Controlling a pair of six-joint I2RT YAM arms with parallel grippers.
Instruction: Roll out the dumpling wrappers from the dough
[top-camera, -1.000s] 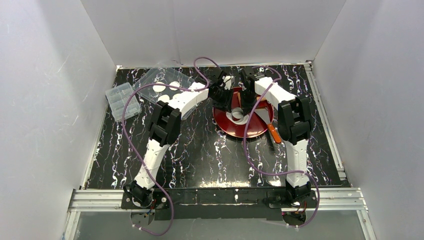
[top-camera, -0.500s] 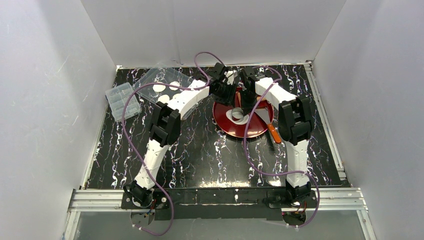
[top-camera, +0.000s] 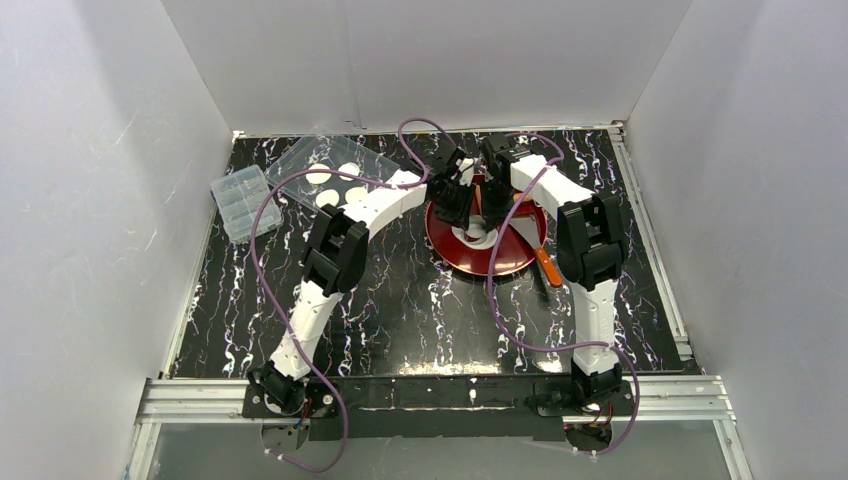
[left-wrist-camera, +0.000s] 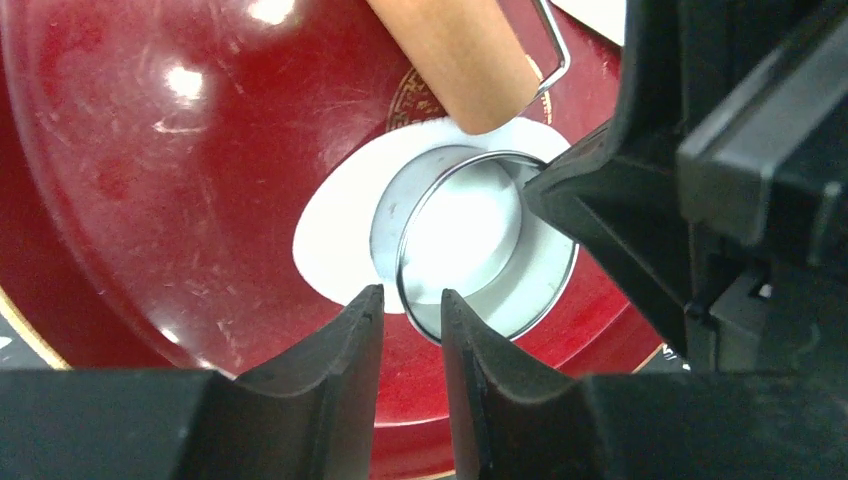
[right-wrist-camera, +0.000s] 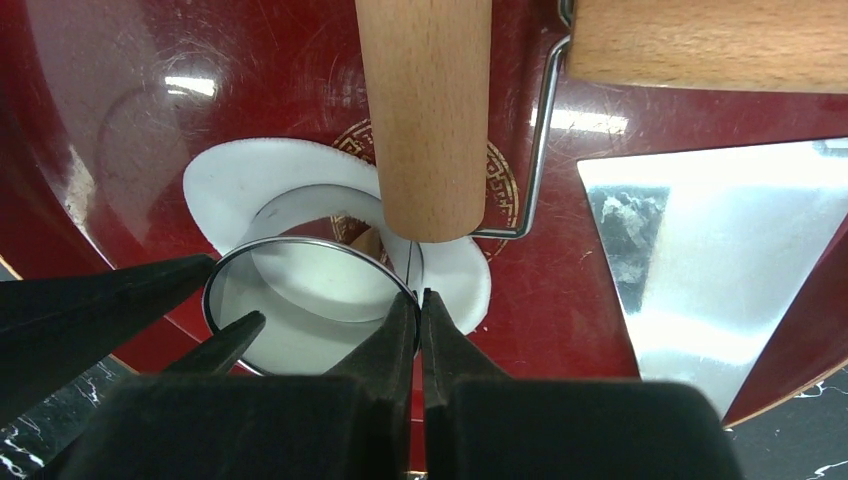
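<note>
My left gripper (left-wrist-camera: 410, 305) is open just a little. One finger is outside the metal ring (left-wrist-camera: 384, 220) and one is inside it. The ring's thin wall stands in the gap between them, with some room left on the inside.

My right gripper (right-wrist-camera: 420, 305) is shut tight. Its tips are right at the ring's edge, across from my left fingers. I cannot tell if the edge is pinched between them.

The ring sits on the dough (left-wrist-camera: 335, 225), a flat white patch in the middle of the red plate (left-wrist-camera: 150, 200). White dough fills the ring. More sticks out around it, mostly toward the left of my left wrist view.

The end of a wooden rolling pin (right-wrist-camera: 425, 110) is over the dough, right beside the ring. A shiny flat scraper (right-wrist-camera: 700, 250) lies on the plate at the right of my right wrist view.

In the top view, the dumpling wrappers (top-camera: 319, 176) lie on a clear tray (top-camera: 300, 158) at the upper left, well apart from the plate.
</note>
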